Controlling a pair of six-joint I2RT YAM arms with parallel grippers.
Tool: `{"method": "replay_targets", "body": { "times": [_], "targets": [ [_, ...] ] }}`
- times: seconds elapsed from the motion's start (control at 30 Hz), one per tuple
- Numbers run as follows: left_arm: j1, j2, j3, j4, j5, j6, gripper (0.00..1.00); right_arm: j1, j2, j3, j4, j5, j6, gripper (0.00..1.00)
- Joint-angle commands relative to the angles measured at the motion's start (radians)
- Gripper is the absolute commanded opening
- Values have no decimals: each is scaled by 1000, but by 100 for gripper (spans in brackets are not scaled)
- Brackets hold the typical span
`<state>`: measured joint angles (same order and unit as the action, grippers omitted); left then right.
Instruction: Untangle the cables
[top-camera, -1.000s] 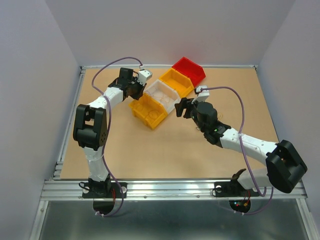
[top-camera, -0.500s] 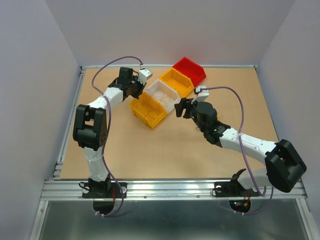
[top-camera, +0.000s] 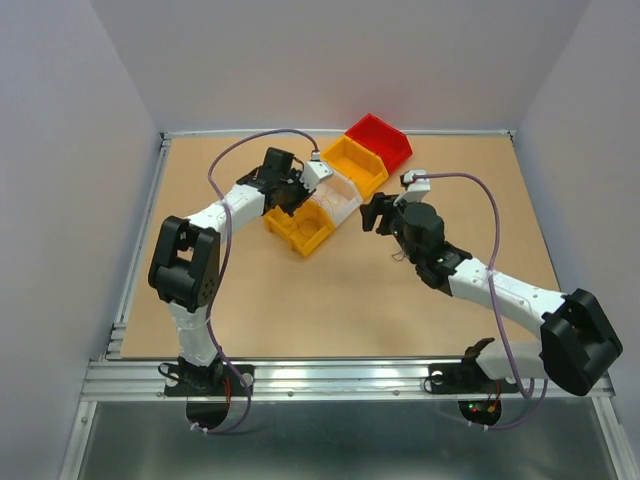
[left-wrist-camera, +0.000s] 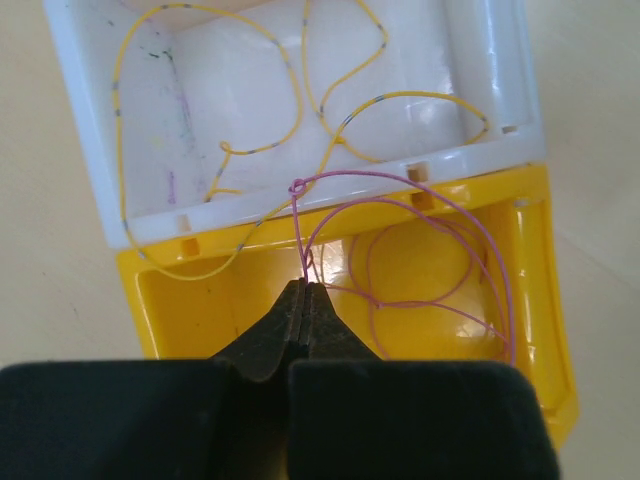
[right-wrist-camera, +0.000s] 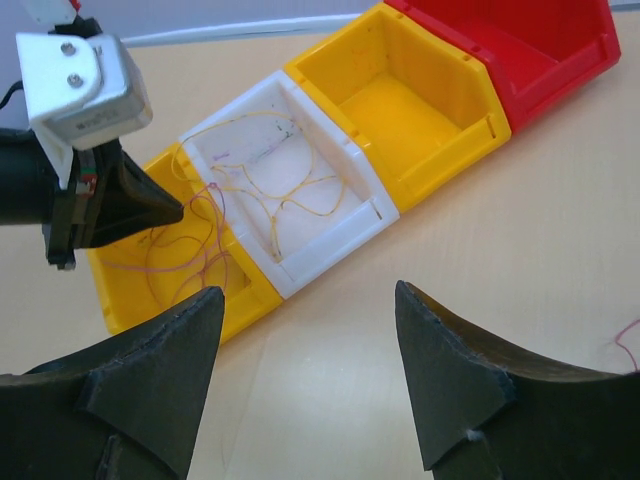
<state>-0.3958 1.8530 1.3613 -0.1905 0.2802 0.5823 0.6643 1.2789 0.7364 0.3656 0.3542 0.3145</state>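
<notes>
Currently the left gripper (left-wrist-camera: 305, 292) has its fingers (left-wrist-camera: 270, 340) clamped together on the pink-purple wire (left-wrist-camera: 440, 215), above the near yellow bin (left-wrist-camera: 545, 300), where that wire's loops lie. The yellow wire (left-wrist-camera: 290, 100) sits mostly in the white bin (left-wrist-camera: 85, 150). The two wires meet in a small knot (left-wrist-camera: 297, 186) at the shared wall. The right gripper (right-wrist-camera: 305, 300) hovers over the surface (right-wrist-camera: 330, 250) near the bins, fingers (right-wrist-camera: 150, 370) apart, holding nothing.

Judgement: lift slowly and straight while watching the knot. If the yellow wire drags along, the right side should pin it.

No brand, label or writing is readable.
</notes>
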Motion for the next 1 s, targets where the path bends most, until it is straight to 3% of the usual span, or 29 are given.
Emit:
{"method": "replay_targets", "body": {
  "times": [0.0,0.13,0.33,0.5,0.63,0.7,0.73,0.9,0.97],
  "targets": [
    [0,-71,-8,-36,-42,33,0,-17,-35,-22,7,5,8,75],
    [-15,-43,5,-79,-76,47,0,-22,-33,-23,4,-3,8,75],
    [-40,57,32,-96,-258,36,0,-54,-35,-20,-34,-14,18,75],
    [-38,80,27,-81,-271,36,0,-124,-30,-23,-106,-43,41,77],
    [-41,94,22,-47,-322,28,6,-189,32,-3,-180,-40,66,81],
    [-41,80,10,-18,-322,24,14,-229,81,3,-195,-46,78,83],
    [-41,52,2,-6,-319,21,21,-239,97,12,-200,-55,84,84],
    [-41,-64,-79,85,-265,13,33,-269,181,50,-229,-61,95,100],
    [-41,-115,-97,108,-227,8,37,-269,215,70,-258,-51,100,100]
  ]
}}
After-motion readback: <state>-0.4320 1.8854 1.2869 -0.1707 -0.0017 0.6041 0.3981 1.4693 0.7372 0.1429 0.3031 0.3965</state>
